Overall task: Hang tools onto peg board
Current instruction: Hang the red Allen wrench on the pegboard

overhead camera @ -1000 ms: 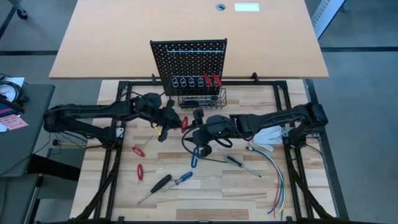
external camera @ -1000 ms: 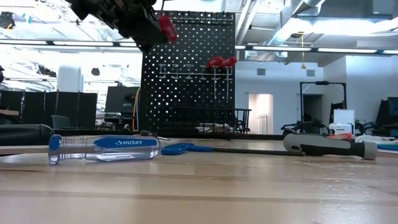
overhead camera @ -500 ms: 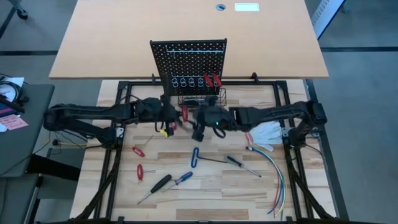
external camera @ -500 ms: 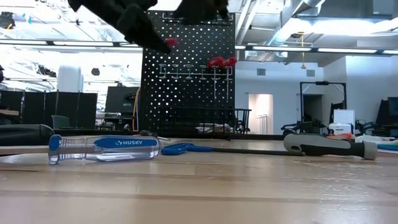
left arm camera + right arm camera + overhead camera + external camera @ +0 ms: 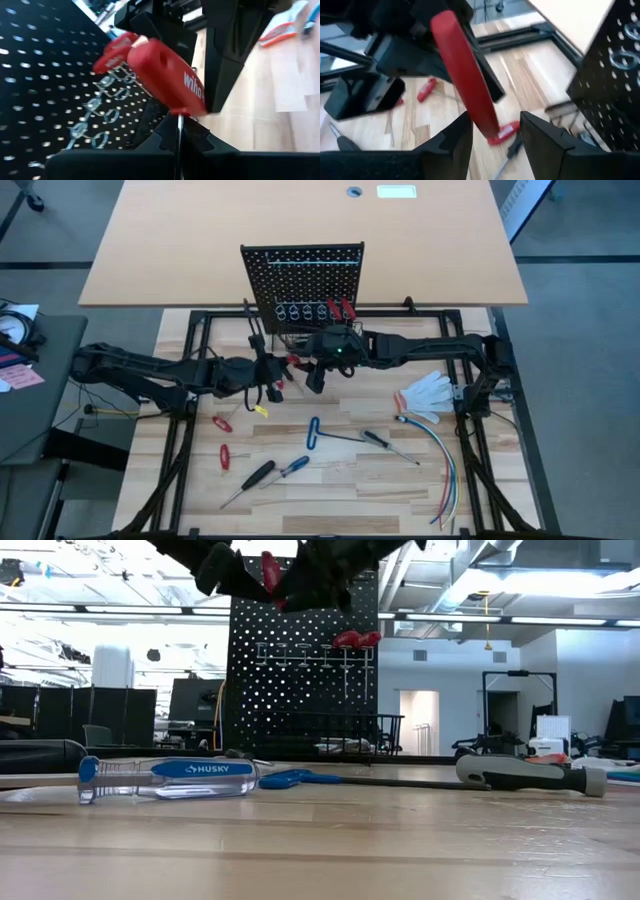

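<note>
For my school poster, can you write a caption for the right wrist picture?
Open right gripper reaching for the red T-handle tool held by the left gripper.

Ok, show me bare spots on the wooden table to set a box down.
Bare wood: the front strip between the blue screwdriver and the wires, and the patch between the blue hex key and the glove. Crowded: before the peg board, where the left gripper and right gripper meet at a red-handled tool.
</note>
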`<action>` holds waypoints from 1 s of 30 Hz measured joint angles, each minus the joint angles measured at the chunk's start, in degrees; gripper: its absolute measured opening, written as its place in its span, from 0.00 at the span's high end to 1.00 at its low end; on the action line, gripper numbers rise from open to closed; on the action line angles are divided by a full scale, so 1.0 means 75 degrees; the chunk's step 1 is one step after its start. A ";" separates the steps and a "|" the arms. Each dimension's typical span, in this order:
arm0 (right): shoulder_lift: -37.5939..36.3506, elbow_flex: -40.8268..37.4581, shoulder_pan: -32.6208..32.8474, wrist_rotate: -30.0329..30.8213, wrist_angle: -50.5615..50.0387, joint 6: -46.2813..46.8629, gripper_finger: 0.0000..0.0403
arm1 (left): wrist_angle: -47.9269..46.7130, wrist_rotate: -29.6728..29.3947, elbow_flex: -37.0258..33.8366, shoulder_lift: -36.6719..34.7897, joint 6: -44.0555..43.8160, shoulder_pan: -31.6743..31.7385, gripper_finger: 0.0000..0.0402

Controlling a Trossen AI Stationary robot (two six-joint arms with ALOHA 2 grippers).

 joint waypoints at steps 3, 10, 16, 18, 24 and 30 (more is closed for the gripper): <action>0.0075 -0.0015 0.0056 -0.0111 0.0304 -0.0452 0.60 | 0.0104 -0.0170 0.0000 0.0007 0.0141 -0.0113 1.00; 0.0125 -0.0020 0.0203 -0.0038 0.0747 -0.0940 0.69 | 0.0115 -0.0254 0.0000 -0.0006 0.0136 -0.0168 1.00; 0.0053 -0.0023 0.0246 0.0373 0.0521 -0.0995 0.86 | -0.0168 -0.0225 0.0009 -0.0009 0.0018 -0.0165 1.00; -0.0024 -0.0023 0.0257 0.0437 0.0344 -0.0977 0.90 | -0.0226 -0.0193 0.0009 0.0002 -0.0091 -0.0138 1.00; -0.0113 -0.0012 0.0370 0.0487 0.0298 -0.0965 0.90 | -0.0560 0.0490 -0.0003 -0.0158 -0.0344 0.0099 0.93; -0.0253 -0.0009 0.0519 0.0557 0.0024 -0.1113 0.89 | -0.1069 0.1687 -0.0003 -0.0725 -0.0791 0.0475 0.79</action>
